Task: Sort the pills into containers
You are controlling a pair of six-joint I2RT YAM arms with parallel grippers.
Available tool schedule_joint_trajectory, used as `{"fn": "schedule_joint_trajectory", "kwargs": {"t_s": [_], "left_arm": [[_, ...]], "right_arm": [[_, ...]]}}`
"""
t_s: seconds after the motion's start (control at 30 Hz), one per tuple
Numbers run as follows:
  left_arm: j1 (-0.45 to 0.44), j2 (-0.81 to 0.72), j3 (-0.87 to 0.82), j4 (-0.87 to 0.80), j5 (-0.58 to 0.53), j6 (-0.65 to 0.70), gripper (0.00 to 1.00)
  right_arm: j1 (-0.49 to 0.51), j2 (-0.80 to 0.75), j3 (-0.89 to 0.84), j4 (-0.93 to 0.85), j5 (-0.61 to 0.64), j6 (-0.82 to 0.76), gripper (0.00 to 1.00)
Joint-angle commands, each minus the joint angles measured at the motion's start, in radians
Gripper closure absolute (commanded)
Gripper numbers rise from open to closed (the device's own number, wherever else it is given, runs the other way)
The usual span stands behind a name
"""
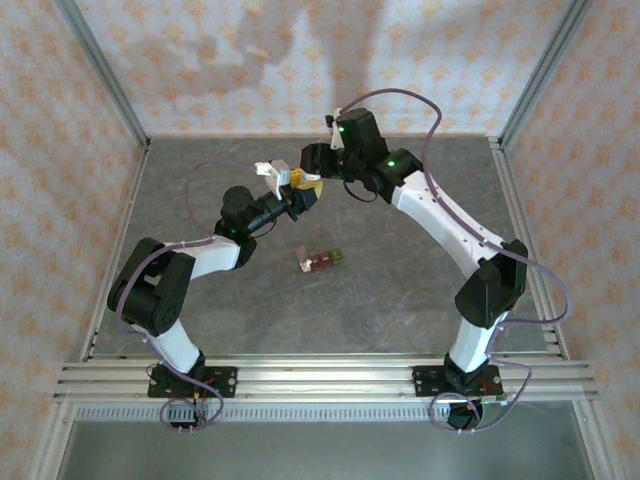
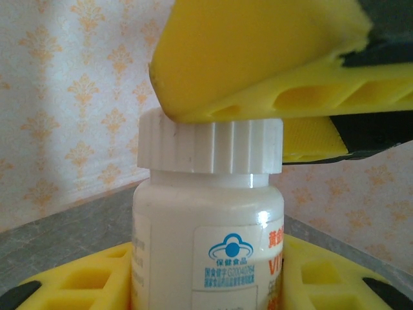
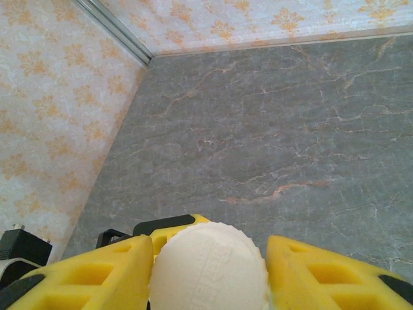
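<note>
1. Here, the grey marble-patterned table [image 1: 400,310] lies mostly bare. Orange-patterned wall panels [image 1: 60,150] hem it at 9, 12 and 3 o'clock, and a ribbed aluminium rail [image 1: 320,375] closes it at 6 o'clock.
2. Both arms meet over the table's middle, a little toward 12 o'clock. Open floor spreads at 3, 6 and 9 o'clock of them.
3. The left gripper [image 2: 206,287] clamps its yellow fingers [image 2: 113,258] on either side of a small white plastic bottle with a printed label [image 2: 206,219].
4. The right gripper [image 3: 210,278] sits narrow on the bottle's white ribbed cap [image 3: 210,261], with a yellow finger against each side.
5. The reddish-brown strip of joined box containers with one green end [image 1: 322,261] lies flat on the table. It is at about 6 o'clock of the two grippers, well apart from both and touching nothing else.
</note>
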Motion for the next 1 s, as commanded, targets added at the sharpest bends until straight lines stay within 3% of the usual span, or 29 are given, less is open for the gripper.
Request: {"fn": "schedule_joint_trajectory", "kwargs": {"t_s": [0.0,0.1,0.2,0.33,0.57,0.77,0.83,0.97], "left_arm": [[0.003,-0.023,0.012,0.064,0.018,-0.015,1.00],[0.003,-0.026,0.011,0.066,0.018,-0.017,1.00],[0.004,-0.027,0.009,0.065,0.014,-0.016,1.00],[0.003,-0.023,0.006,0.067,0.012,-0.020,1.00],[0.003,-0.042,-0.010,0.057,0.013,-0.007,1.00],[0.005,-0.047,-0.014,0.057,0.029,-0.009,1.00],[0.005,-0.048,-0.014,0.057,0.037,-0.009,1.00],[0.005,-0.049,-0.012,0.059,0.047,-0.017,1.00]], "right_arm": [[0.035,-0.004,-0.013,0.005,0.049,0.026,0.56],[0.064,-0.019,-0.046,0.023,0.143,0.102,0.62],[0.101,-0.026,-0.066,0.012,0.266,0.226,0.63],[0.164,-0.014,-0.069,0.021,0.341,0.341,0.63],[0.177,-0.005,-0.013,0.008,0.331,0.347,0.55],[0.114,-0.124,-0.049,0.025,0.292,0.259,0.29],[0.086,-0.163,-0.084,0.058,0.235,0.219,0.23],[0.023,-0.174,-0.099,0.049,0.078,0.149,0.21]]}}
